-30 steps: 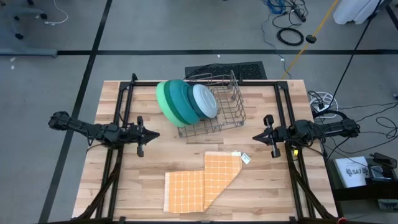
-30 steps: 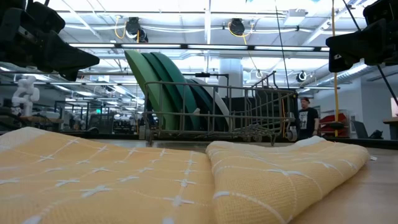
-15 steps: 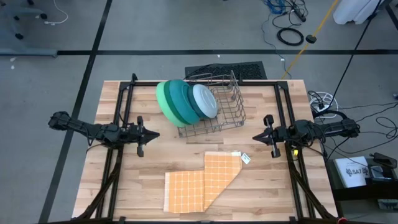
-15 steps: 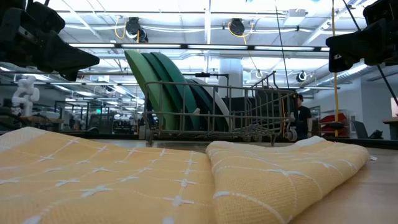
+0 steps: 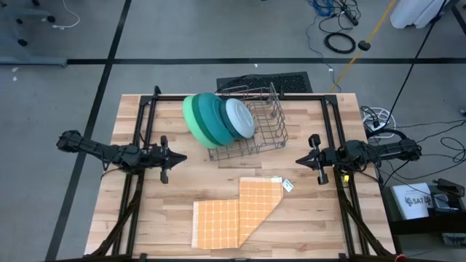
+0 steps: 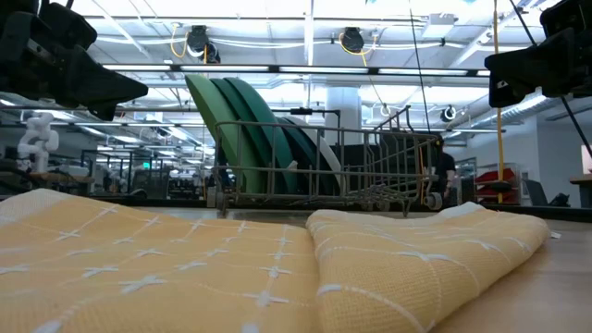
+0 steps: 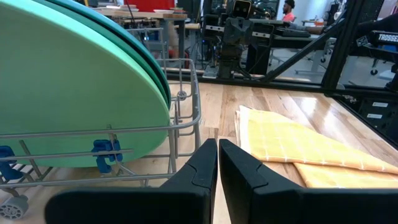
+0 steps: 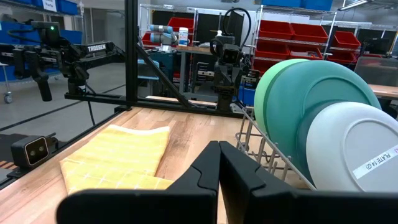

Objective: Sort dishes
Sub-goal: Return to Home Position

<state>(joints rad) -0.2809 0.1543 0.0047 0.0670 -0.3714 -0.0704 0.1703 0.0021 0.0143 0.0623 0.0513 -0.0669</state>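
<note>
the wooden table [image 5: 145,211] carries everything. the grey wire rack [image 5: 268,124] sits toward its far edge, about midway between the two arms. all the plates i can see are in it, on edge and leaning. the light green plate [image 5: 191,115] is outermost on the left arm's side, darker green and teal ones are packed behind it, and the pale plate [image 5: 240,118] is innermost. the big ones stick out past the rack's end, so little wire shows around them there. the orange checked cloth [image 5: 237,215] lies folded near the front edge, well apart from the rack.

the left gripper [image 7: 217,149] hovers beside the rack's left end with its fingers pinched nearly together and nothing between them. the right gripper [image 8: 219,149] mirrors it on the other side, also closed and empty.

i judge the sorting done, with both arms already at rest. my worry is the left arm. any sideways swing could clip that overhanging green plate and tip the leaning stack. there is also what looks like a small wheel [image 7: 12,203] under the rack's corner, so a nudge might shift the whole rack. i'd stay put, away from the wire.
</note>
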